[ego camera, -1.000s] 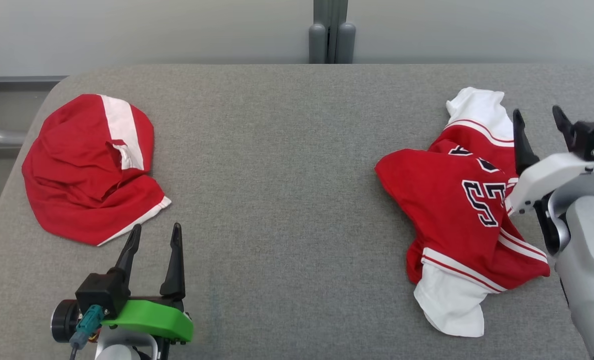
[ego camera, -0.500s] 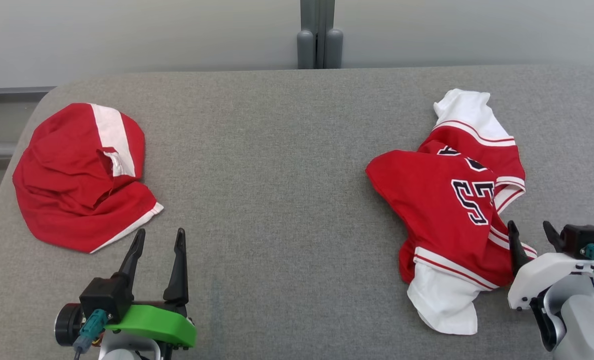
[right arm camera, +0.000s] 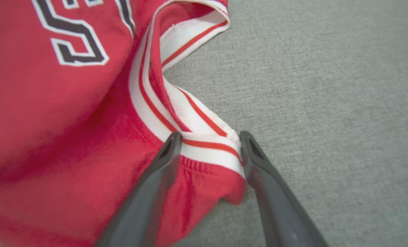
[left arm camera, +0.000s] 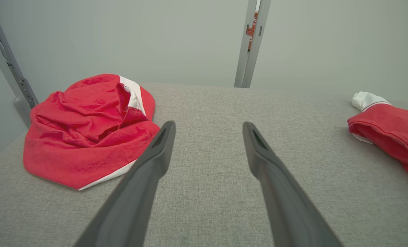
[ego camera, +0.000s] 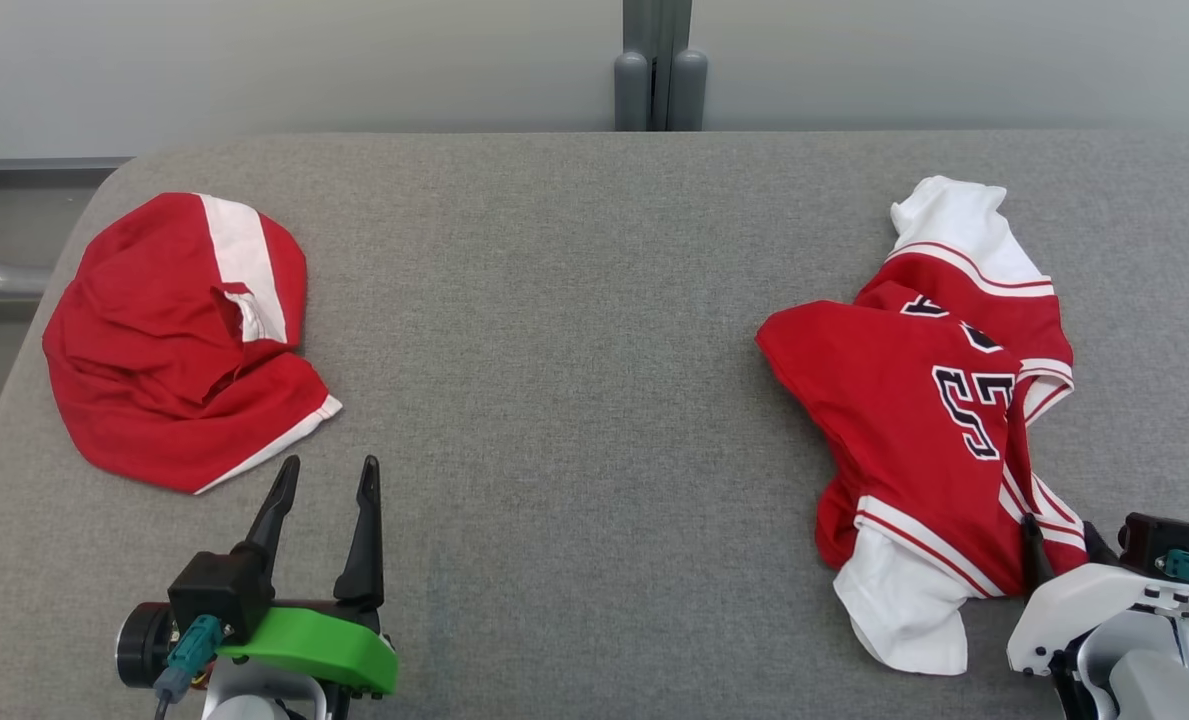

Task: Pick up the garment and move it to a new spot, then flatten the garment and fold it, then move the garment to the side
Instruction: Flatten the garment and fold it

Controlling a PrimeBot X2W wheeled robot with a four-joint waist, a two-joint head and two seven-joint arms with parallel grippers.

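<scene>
The garment (ego camera: 914, 420) is a crumpled red jersey with white striped trim and dark numerals, lying on the right of the grey table (ego camera: 574, 350). My right gripper (ego camera: 1059, 535) is at its near right corner. In the right wrist view, that gripper (right arm camera: 209, 137) stands open with its jaws on either side of the white-and-red striped hem of the garment (right arm camera: 70, 113), fabric bunched between the tips. My left gripper (ego camera: 329, 465) is open over bare table at the near left, and nothing sits in its jaws (left arm camera: 209, 125). The garment's edge (left arm camera: 389, 123) shows at the far right there.
A second red cloth with a white band (ego camera: 174, 340) lies crumpled at the table's left end, just beyond my left gripper, and appears as a red cloth (left arm camera: 87, 127) in the left wrist view. A grey post (ego camera: 659, 70) stands behind the table's far edge.
My right gripper has come from the jersey's far right side to its near right corner, and its jaws now straddle the striped hem, slightly narrower. The head camera shifted. The left gripper has stayed put.
</scene>
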